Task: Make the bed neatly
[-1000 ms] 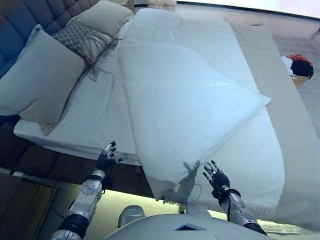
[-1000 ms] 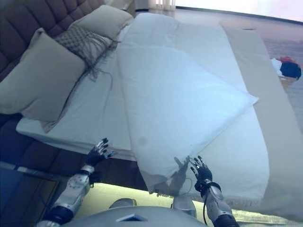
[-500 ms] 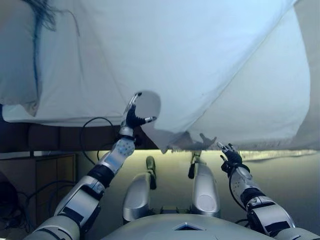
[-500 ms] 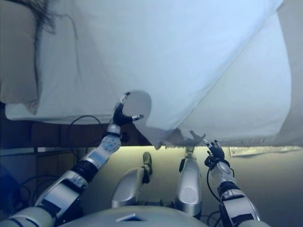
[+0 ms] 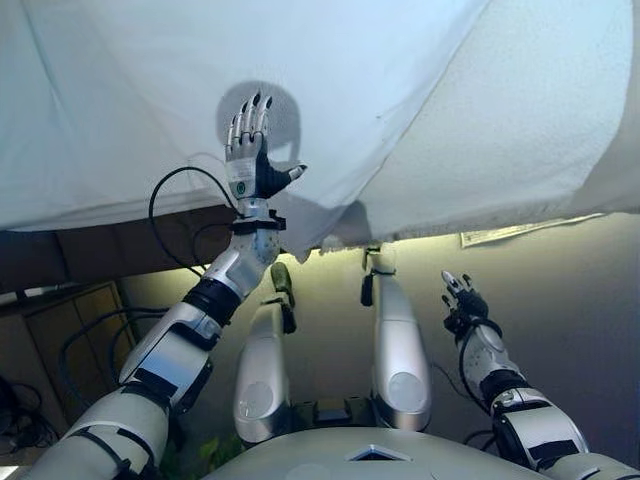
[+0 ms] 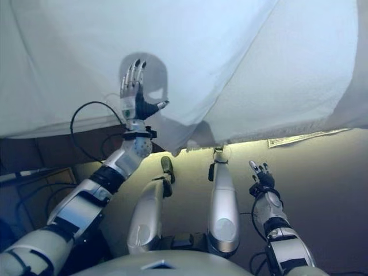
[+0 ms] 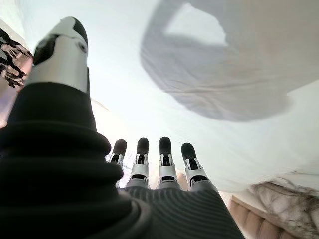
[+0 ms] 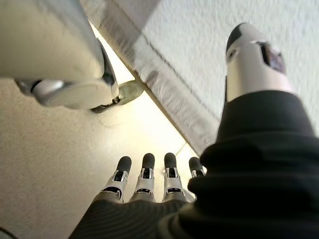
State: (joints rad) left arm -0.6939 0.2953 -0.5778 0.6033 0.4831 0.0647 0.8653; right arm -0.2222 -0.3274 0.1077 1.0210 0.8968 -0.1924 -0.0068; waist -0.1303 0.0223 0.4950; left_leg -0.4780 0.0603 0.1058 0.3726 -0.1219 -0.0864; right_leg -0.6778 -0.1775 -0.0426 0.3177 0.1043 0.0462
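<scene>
The white duvet lies across the bed, and its folded corner hangs over the near edge. My left hand is raised in front of that corner with straight fingers, open and empty. In the left wrist view its fingers point at the duvet and cast a shadow on it. My right hand is low, below the bed edge and over the floor, open and empty. In the right wrist view its fingers are straight above the carpet.
A textured white bed cover lies under the duvet on the right, and its hem hangs at the bed edge. The dark bed base shows at the left. Beige carpet lies below.
The camera has tilted down towards the bed edge and floor. My left hand has moved down from the duvet's edge to in front of the duvet. My right hand has dropped below the bed edge.
</scene>
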